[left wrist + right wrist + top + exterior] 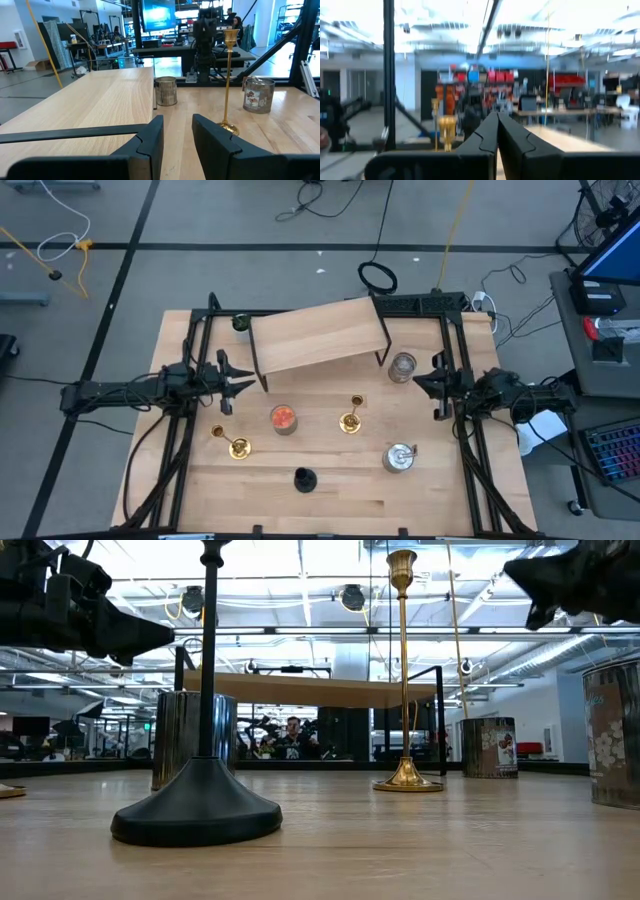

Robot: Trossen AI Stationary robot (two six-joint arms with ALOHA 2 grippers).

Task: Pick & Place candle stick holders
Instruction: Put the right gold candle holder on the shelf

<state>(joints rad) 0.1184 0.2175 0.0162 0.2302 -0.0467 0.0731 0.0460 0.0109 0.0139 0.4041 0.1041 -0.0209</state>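
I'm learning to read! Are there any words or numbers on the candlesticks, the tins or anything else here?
None can be read.
Tin near the right arm: a printed pattern, no clear letters.
Tin at the low view's right edge: marks too blurred to read.
Blue screen in the room: too far off to read.
Gold candlestick and black candlestick: no writing shows.

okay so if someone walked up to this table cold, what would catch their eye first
Probably the two shiny gold candle stick holders: one mid-table, the other nearer the left arm's side. A shorter black candle stick holder stands near the front edge. A raised wooden shelf on black legs spans the back, with the left gripper open and empty beside it, and the right gripper shut opposite.
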